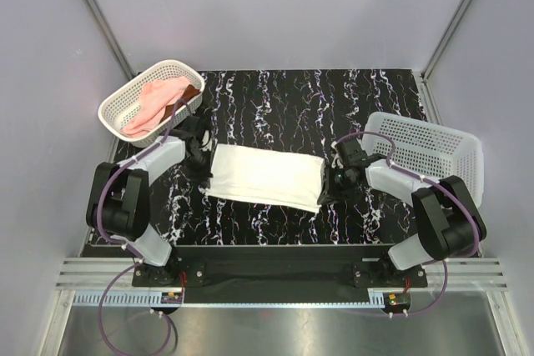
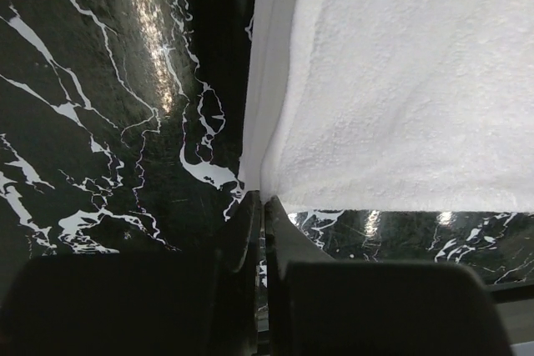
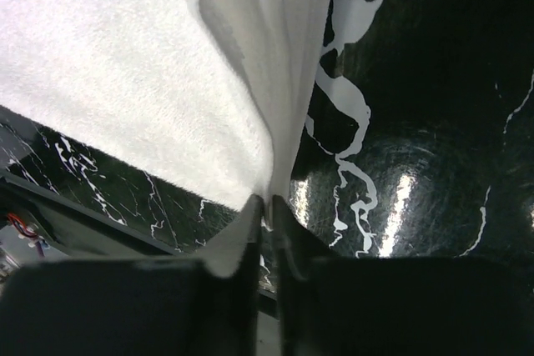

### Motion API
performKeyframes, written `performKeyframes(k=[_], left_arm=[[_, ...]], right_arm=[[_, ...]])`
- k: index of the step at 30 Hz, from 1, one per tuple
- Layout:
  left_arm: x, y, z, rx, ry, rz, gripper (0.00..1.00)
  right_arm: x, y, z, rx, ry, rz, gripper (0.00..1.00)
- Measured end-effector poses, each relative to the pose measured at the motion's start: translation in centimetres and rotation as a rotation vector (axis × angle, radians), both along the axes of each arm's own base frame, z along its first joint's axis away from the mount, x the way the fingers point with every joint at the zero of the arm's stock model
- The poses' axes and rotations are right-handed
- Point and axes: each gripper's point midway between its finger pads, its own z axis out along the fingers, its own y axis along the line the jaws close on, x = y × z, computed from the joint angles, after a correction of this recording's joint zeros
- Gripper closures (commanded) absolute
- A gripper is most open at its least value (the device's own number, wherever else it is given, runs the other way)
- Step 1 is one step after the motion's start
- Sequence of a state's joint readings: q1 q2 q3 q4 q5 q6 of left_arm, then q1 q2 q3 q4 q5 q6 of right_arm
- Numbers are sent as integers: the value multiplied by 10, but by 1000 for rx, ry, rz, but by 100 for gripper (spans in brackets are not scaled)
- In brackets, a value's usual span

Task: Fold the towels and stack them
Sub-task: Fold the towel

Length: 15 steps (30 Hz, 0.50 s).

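Note:
A white towel [image 1: 265, 175], folded into a long band, lies across the middle of the black marbled table [image 1: 334, 93]. My left gripper [image 1: 206, 178] is shut on the towel's near left corner; in the left wrist view the jaws [image 2: 263, 202] pinch the corner of the towel [image 2: 400, 81]. My right gripper [image 1: 326, 190] is shut on the near right corner; in the right wrist view the jaws [image 3: 269, 200] clamp the towel [image 3: 125, 64], whose edge rises in folds from the fingertips. A pink towel [image 1: 153, 102] lies crumpled in the left basket.
A white oval basket [image 1: 117, 107] stands tilted at the back left, holding the pink towel and something dark brown [image 1: 188, 92]. A white rectangular basket [image 1: 434, 146] lies at the right, close behind my right arm. Grey walls enclose the table.

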<state>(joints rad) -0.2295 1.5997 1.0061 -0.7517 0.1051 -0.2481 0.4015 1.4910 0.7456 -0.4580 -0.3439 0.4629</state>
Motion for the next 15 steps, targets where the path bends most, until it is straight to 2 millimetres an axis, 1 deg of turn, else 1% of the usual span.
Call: performKeyframes(k=[1, 3, 5, 6, 8, 9, 10, 13, 15], left_arm=[[-1, 0, -2, 3, 9, 0, 94], [-1, 1, -3, 5, 9, -4, 77], [-1, 3, -3, 17, 6, -2, 66], [-1, 6, -3, 31, 9, -2, 65], [0, 12, 0, 70, 8, 6, 64], [2, 16, 4, 91, 3, 11, 64], [5, 19, 8, 111, -3, 16, 63], [21, 23, 29, 139, -67, 28, 58], [33, 14, 48, 90, -144, 24, 57]], right_arm=[[1, 1, 0, 4, 0, -5, 74], [2, 2, 2, 10, -8, -8, 64], [2, 1, 4, 9, -11, -9, 62], [2, 1, 7, 5, -12, -13, 62], [3, -2, 16, -12, -20, -21, 65], [6, -3, 21, -19, -31, -26, 67], [9, -4, 28, -26, -46, -31, 72], [29, -3, 56, -31, -120, -51, 77], [45, 2, 74, -20, -170, -54, 78]])
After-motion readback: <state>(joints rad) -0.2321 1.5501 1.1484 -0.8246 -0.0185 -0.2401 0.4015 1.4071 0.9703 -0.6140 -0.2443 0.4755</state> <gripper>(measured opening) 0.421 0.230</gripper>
